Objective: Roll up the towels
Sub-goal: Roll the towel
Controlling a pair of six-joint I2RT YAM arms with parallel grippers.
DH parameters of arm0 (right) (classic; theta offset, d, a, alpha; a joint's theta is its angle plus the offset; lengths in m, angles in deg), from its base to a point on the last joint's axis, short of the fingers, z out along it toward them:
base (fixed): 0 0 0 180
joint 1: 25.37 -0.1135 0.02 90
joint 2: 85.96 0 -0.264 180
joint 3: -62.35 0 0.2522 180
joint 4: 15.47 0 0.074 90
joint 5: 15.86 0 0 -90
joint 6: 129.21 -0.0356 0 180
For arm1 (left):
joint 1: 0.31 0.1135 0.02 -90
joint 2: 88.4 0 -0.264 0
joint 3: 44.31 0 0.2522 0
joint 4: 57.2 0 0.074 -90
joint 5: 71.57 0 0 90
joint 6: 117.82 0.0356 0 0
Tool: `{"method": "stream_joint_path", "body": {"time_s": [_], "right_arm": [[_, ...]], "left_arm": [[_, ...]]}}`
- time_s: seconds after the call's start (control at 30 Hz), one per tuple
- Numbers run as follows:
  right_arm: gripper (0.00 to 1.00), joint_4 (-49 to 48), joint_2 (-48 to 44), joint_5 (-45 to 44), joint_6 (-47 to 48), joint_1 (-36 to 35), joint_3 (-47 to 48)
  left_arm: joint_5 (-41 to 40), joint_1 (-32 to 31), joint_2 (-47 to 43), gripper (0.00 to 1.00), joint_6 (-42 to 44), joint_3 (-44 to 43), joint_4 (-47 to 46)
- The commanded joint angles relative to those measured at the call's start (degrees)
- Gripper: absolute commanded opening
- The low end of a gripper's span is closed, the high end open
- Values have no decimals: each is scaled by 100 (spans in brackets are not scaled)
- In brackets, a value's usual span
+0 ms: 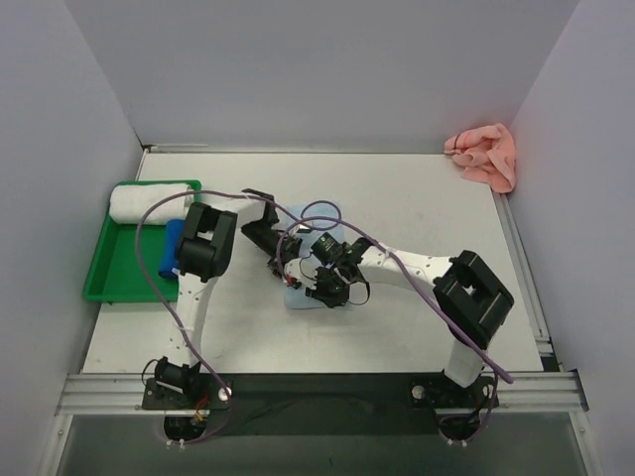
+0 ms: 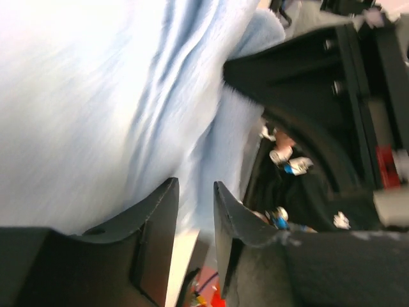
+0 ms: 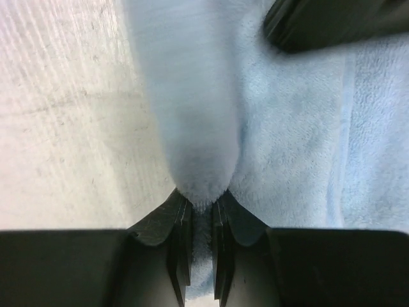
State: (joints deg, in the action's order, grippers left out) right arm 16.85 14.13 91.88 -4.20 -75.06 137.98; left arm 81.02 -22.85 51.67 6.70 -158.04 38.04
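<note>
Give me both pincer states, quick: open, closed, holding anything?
Left pincer: narrow gap, against the light blue towel; grip cannot be told.
Right pincer: closed on a fold of the light blue towel.

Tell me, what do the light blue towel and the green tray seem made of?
Light blue towel: soft fleecy cloth, matte; fuzzy nap shows up close. Green tray: probably hard plastic, smooth, with a moulded raised rim.
</note>
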Motion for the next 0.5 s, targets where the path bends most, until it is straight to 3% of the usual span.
{"method": "stream_joint_path", "body": {"time_s": [0.0, 0.03, 0.2, 0.3, 0.33, 0.47], "right_arm": [[0, 1262, 299, 906, -108, 354, 500], [0, 1368, 439, 1011, -108, 477, 606], [0, 2071, 1010, 2066, -231, 855, 1318], [0, 2300, 1266, 2382, -248, 996, 1600], [0, 2335, 1302, 2436, -257, 1031, 1653], [0, 2450, 1346, 2673, -371, 1093, 1566]], "left_arm": [[-124, 750, -568, 40, 169, -224, -307], [-37, 908, -690, 45, 151, -286, -299], [420, 1892, -1183, 47, 107, -691, -149], [553, 2166, -1867, 49, 212, -578, -377], [414, 2175, -2278, 55, 230, -316, -613], [-280, 1956, -3414, 57, 134, 791, -1483]]}}
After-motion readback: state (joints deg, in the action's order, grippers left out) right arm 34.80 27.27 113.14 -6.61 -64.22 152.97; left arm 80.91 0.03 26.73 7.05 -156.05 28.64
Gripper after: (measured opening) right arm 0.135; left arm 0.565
